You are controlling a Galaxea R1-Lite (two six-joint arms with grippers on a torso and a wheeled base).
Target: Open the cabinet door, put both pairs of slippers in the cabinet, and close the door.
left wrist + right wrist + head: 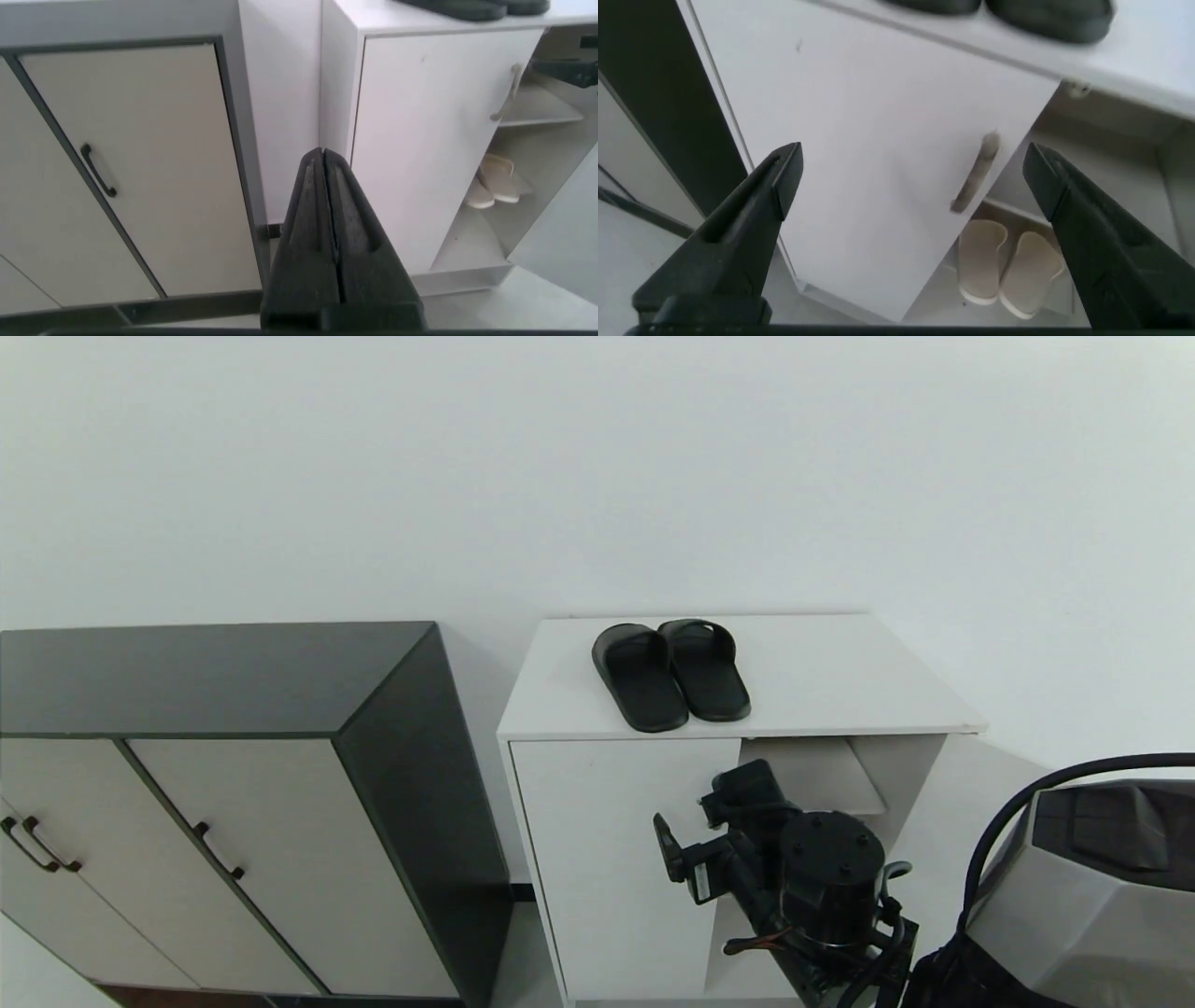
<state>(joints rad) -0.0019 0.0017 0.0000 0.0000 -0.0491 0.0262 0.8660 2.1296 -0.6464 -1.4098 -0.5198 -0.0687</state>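
Note:
A pair of black slippers [672, 674] lies on top of the white cabinet [822, 681]. The cabinet's left door [607, 859] is closed, with a slim handle [976, 173] at its inner edge. Its right half stands open, showing a shelf [822, 775]. A pair of white slippers [1008, 266] sits on the cabinet floor inside [492, 182]. My right gripper [915, 177] is open in front of the closed door, close to the handle, with nothing between its fingers [714, 821]. My left gripper [322, 215] is shut and empty, low and farther left, facing both cabinets.
A larger cabinet with a black top [215, 677] and pale doors with dark handles [98, 170] stands to the left of the white one, with a narrow gap between them. A plain white wall runs behind both.

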